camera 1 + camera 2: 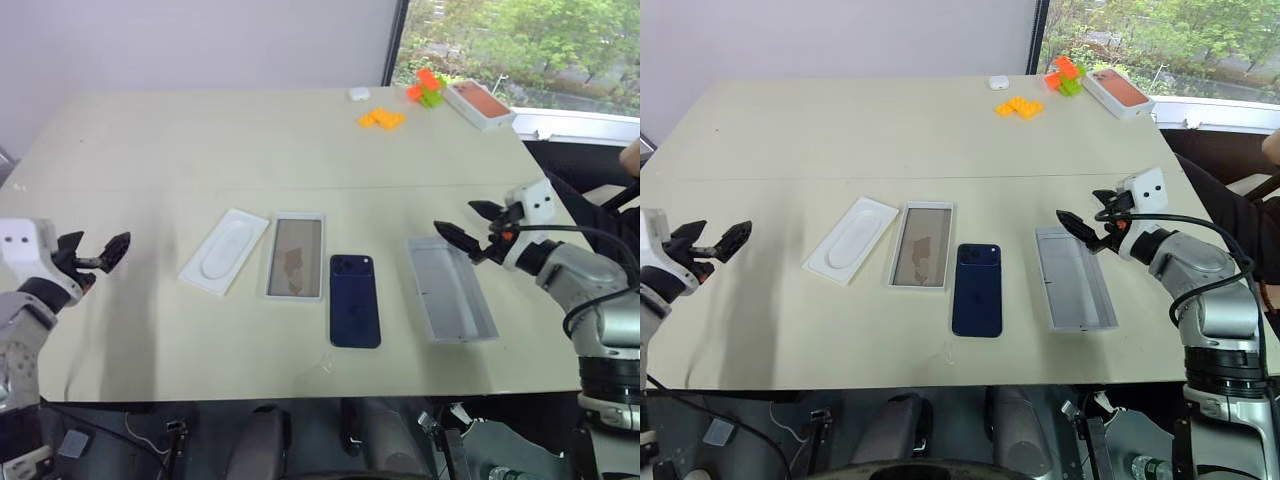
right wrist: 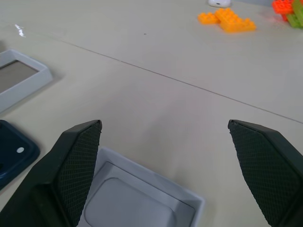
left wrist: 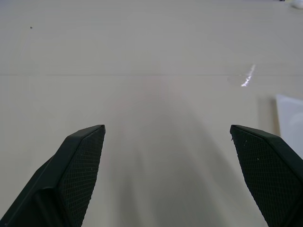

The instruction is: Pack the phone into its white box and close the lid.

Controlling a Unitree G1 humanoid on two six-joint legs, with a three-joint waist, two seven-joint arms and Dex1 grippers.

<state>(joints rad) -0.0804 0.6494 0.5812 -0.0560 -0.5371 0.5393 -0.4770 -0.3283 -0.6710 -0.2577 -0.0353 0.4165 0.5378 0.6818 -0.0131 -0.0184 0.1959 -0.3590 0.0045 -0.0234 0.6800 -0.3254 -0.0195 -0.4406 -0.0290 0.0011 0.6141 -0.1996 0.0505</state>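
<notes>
The phone (image 1: 355, 300) lies on the table (image 1: 200, 140) between the white box (image 1: 296, 257) and the lid (image 1: 450, 290). Both grippers, left (image 1: 95, 255) and right (image 1: 470, 228), hover with jaws spread wide, holding nothing.

No text, label, brand, number or sign can be read on anything lying on the desk (image 1: 200, 150)

Navy phone (image 1: 354, 300) flat between white box (image 1: 296, 256) and upturned lid (image 1: 450, 289).

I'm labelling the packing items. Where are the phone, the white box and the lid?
phone (image 1: 354, 300): left eye view, middle of its glossy back.
white box (image 1: 296, 257): left eye view, its inner floor.
lid (image 1: 450, 291): left eye view, its pale inside.
</notes>
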